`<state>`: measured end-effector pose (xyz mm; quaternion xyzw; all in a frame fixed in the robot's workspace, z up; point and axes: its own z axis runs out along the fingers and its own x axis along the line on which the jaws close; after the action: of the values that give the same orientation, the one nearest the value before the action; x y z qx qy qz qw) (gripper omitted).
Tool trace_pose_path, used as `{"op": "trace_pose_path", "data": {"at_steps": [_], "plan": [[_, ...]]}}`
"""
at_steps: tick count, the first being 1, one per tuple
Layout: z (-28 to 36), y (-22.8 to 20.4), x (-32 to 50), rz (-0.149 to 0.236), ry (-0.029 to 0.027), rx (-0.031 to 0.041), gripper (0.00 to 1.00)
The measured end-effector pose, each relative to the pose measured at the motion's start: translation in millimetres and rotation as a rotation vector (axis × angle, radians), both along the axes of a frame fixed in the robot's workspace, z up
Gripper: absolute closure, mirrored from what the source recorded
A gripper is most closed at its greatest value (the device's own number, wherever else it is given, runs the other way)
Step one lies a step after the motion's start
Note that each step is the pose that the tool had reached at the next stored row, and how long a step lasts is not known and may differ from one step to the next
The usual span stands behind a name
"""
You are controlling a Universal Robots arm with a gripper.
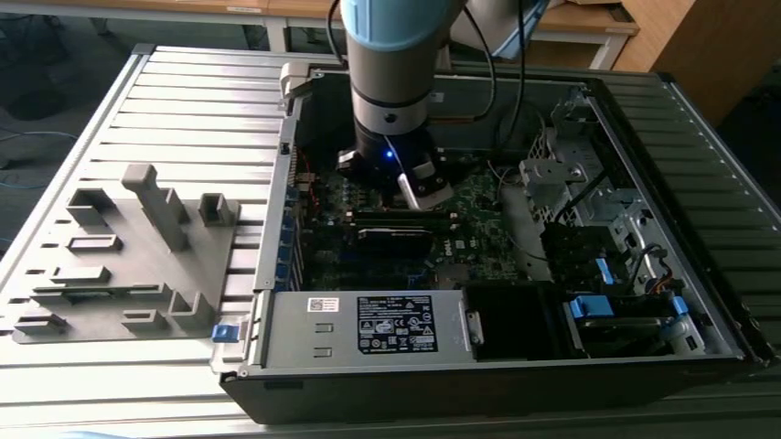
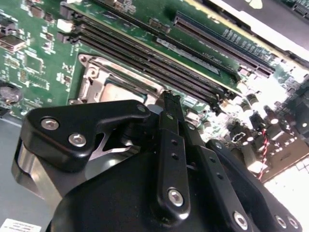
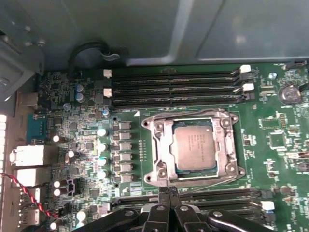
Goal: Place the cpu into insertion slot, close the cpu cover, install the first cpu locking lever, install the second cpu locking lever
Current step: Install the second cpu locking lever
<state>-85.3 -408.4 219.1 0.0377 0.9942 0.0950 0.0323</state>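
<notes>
In the first wrist view the cpu (image 3: 195, 145), a flat grey square chip, lies in the insertion slot, which it hides. The cpu cover (image 3: 228, 145), a shiny silver frame, lies flat around it. One thin wire locking lever (image 3: 193, 115) runs along the side by the memory slots. Another wire lever (image 3: 212, 182) runs along the opposite side. My gripper (image 3: 169, 191) is shut with nothing between its fingers, and its tips stand right at that second lever's edge of the socket. The second wrist view has the shut gripper (image 2: 170, 98) beside the cover (image 2: 91, 82) and cpu (image 2: 116, 92). In the exterior view the gripper (image 1: 423, 198) reaches down into the open computer case.
Black memory slots (image 3: 174, 87) flank the socket on both sides. Capacitors and connectors (image 3: 104, 154) crowd the board beside it. A metal power supply box (image 1: 366, 325) with a white label sits at the case's front. A grey parts fixture (image 1: 123, 265) stands on the exterior view's left.
</notes>
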Motion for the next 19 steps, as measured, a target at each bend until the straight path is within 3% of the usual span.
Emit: {"op": "trace_pose_path", "data": {"at_steps": [8,15,19], "plan": [[-8.2,-0.1,-4.8,0.0,0.0,0.0001,0.89],[-9.2,0.0,-5.5,0.0,-0.0001,0.0007,0.89],[-13.0,-0.1,-6.5,0.0,0.0,0.0006,0.89]]}}
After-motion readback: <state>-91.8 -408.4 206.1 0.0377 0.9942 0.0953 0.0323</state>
